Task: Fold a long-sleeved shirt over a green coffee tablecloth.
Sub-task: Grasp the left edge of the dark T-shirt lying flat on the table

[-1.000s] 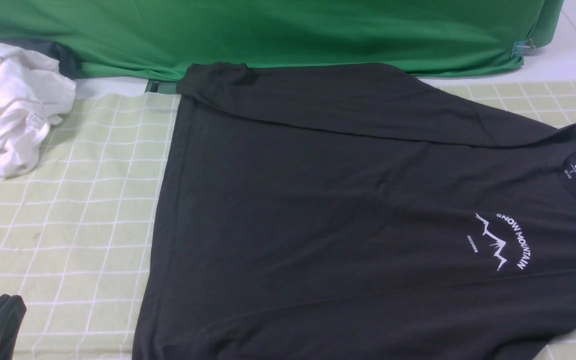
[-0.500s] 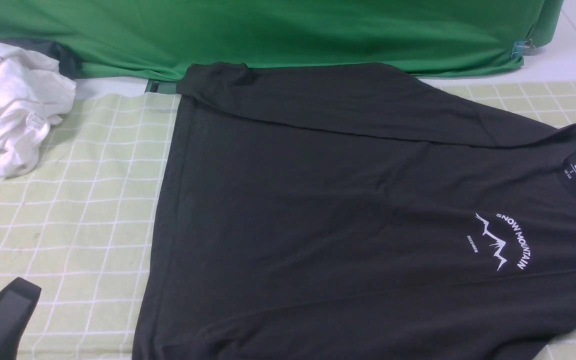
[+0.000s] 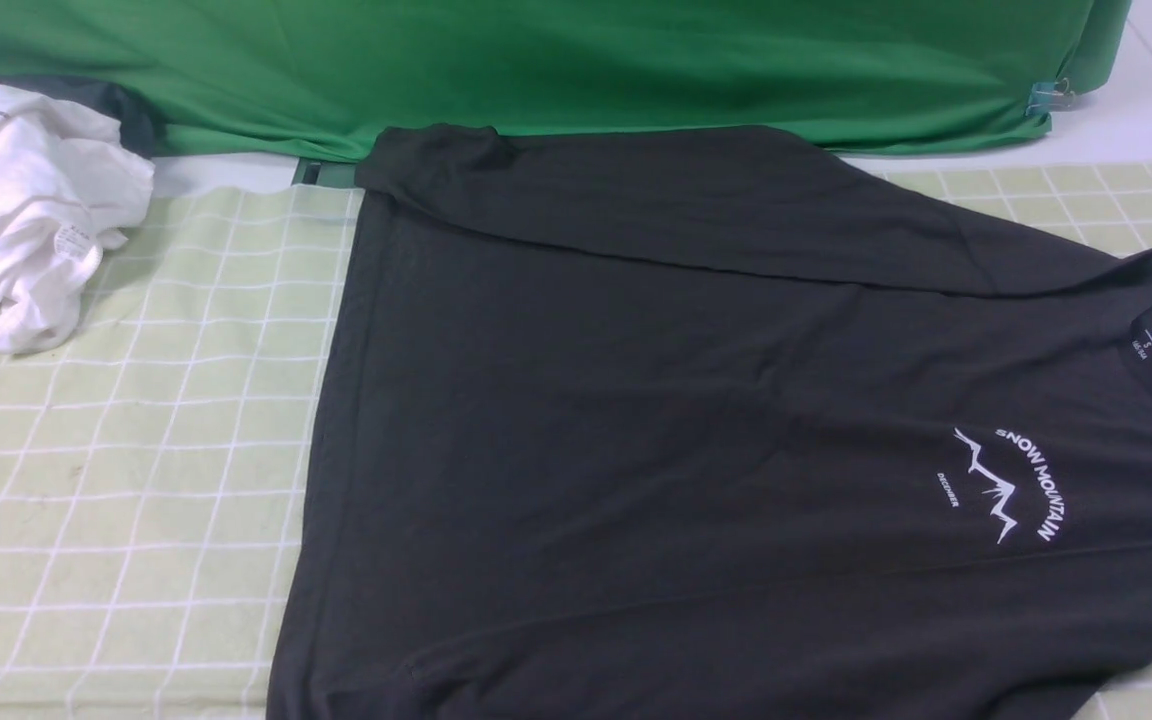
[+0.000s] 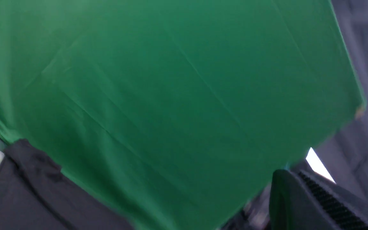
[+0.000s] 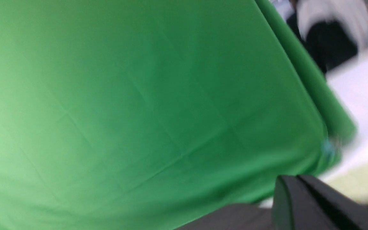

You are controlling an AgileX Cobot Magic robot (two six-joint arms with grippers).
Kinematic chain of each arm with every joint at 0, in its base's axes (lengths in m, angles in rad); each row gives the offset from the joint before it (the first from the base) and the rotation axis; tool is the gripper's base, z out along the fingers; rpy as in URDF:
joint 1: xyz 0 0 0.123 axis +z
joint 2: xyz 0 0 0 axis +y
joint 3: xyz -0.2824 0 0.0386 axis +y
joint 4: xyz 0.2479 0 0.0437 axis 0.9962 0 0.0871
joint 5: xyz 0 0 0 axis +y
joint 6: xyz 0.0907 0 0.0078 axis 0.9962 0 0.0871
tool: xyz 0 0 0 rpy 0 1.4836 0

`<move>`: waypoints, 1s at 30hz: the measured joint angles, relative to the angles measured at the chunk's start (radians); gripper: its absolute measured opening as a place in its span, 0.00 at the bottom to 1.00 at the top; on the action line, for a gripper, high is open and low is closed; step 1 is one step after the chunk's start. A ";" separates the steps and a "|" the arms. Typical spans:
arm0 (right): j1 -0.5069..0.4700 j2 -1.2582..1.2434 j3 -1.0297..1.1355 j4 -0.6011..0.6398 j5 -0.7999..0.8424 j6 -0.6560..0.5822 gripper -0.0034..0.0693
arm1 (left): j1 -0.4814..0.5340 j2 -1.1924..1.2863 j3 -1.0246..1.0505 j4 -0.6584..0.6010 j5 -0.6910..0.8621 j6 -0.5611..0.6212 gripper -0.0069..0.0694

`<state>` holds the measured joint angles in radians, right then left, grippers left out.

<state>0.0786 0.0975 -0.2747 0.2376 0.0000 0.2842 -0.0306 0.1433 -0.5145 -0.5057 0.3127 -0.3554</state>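
Jaws L+R together, shirt (image 3: pixel 686 420) spread on grid cloth (image 3: pixel 136 450), bare cloth by left hem, white garment (image 3: pixel 16 200) far-left.

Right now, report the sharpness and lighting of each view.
Front view: sharp and evenly lit, the print on the long-sleeved shirt readable, a soft shadow beside the white garment on the green coffee tablecloth. Left wrist view: soft, mildly blurred, mostly the plain green fabric. Right wrist view: the blurriest, edges smeared, no fine detail resolved.
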 joint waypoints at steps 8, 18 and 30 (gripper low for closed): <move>0.000 0.451 -0.551 -0.013 0.734 -0.435 0.06 | 0.000 0.531 -0.336 0.051 0.765 0.300 0.12; 0.000 0.774 -0.619 -0.015 1.004 -0.500 0.07 | 0.000 0.927 -0.096 -0.165 0.708 0.555 0.30; 0.000 0.825 -0.613 -0.016 0.976 -0.502 0.11 | -0.092 1.128 -0.092 0.004 0.507 0.462 0.58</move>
<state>0.0789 0.9225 -0.8877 0.2213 0.9762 -0.2178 -0.1222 1.2715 -0.6061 -0.5022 0.8199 0.1063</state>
